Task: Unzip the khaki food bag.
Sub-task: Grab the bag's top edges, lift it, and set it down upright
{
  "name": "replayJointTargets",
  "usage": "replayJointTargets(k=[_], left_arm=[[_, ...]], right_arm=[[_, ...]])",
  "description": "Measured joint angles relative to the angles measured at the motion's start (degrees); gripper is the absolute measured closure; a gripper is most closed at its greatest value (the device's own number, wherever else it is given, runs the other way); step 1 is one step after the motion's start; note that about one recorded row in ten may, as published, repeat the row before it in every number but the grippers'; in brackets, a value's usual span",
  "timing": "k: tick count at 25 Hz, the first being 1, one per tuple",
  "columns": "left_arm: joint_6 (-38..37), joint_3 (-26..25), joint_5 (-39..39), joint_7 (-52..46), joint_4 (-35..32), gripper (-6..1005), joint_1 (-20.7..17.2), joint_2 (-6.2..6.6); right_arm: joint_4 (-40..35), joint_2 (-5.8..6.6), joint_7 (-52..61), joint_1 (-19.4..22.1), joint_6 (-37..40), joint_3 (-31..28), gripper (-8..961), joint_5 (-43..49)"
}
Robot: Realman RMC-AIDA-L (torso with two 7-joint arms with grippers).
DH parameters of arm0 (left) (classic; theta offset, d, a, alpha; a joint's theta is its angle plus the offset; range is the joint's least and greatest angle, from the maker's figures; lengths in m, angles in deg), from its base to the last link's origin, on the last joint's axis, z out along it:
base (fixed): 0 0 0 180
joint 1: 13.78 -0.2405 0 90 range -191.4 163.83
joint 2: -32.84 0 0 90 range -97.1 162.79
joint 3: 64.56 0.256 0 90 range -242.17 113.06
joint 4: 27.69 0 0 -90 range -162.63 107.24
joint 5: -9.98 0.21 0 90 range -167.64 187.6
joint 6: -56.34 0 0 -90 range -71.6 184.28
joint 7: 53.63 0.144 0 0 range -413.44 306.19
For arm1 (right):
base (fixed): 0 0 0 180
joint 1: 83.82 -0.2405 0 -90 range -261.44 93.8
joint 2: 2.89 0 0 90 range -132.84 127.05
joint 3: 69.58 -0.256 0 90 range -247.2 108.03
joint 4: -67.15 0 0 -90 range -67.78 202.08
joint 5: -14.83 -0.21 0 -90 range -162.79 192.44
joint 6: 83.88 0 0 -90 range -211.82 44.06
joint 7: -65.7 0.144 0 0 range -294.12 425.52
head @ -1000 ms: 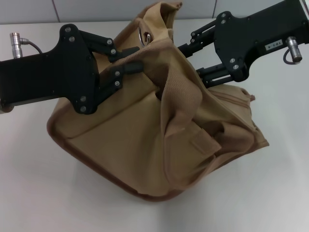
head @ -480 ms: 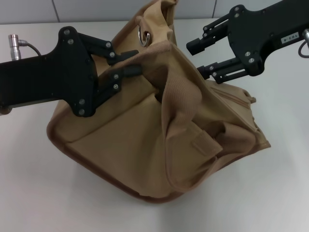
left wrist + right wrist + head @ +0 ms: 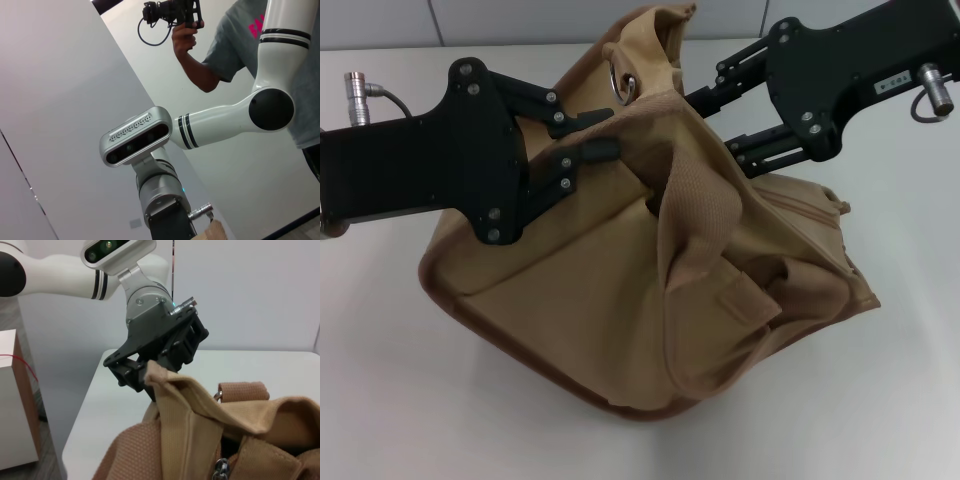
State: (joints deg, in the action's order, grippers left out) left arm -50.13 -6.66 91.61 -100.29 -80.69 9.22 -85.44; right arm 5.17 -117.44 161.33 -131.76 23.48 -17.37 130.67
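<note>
The right gripper is against the khaki food bag's upper rim at about one o'clock, its two fingers spread, both on the outer side of the fabric edge, their tips hidden behind the fold. The left gripper has barely shifted: reaching in from nine o'clock, its fingers are pressed together on the bag's top edge near the metal ring, pinching a bunch of canvas; the right wrist view shows that same clamp biting a raised corner of the cloth.

The bag sits slumped at the centre of the white table, tilted, its brown-trimmed bottom edge sweeping from eight to five o'clock. A webbing handle drapes down its middle to a small flap. The zipper line runs along the top toward three o'clock, and a silver pull hangs at the seam in the right wrist view.

Open tabletop lies around the bag from four through eight o'clock; both arms crowd the upper edge. Behind stands a pale wall, and the left wrist view catches a person in a grey shirt holding a camera.
</note>
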Motion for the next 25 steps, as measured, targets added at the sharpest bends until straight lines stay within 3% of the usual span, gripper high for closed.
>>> replayJointTargets(k=[12, 17, 20, 25], left_arm=[[0.02, -0.03, -0.08, 0.0, -0.8, 906, 0.03, -0.07], [-0.03, -0.22, -0.3, 0.0, -0.8, 907, 0.03, -0.1], [-0.05, -0.29, -0.33, 0.0, -0.8, 906, 0.03, -0.11], [-0.06, -0.39, -0.36, 0.25, -0.8, 906, -0.04, -0.11]], right_arm=[[1.36, -0.34, 0.92, -2.07, -0.6, 2.63, 432, 2.51], [1.51, -0.26, 0.89, -2.46, -0.8, 2.36, 646, 2.41], [1.33, -0.39, 0.66, -2.19, -0.84, 2.52, 824, 2.23], [0.97, -0.55, 0.62, -1.97, -0.85, 2.44, 956, 2.15]])
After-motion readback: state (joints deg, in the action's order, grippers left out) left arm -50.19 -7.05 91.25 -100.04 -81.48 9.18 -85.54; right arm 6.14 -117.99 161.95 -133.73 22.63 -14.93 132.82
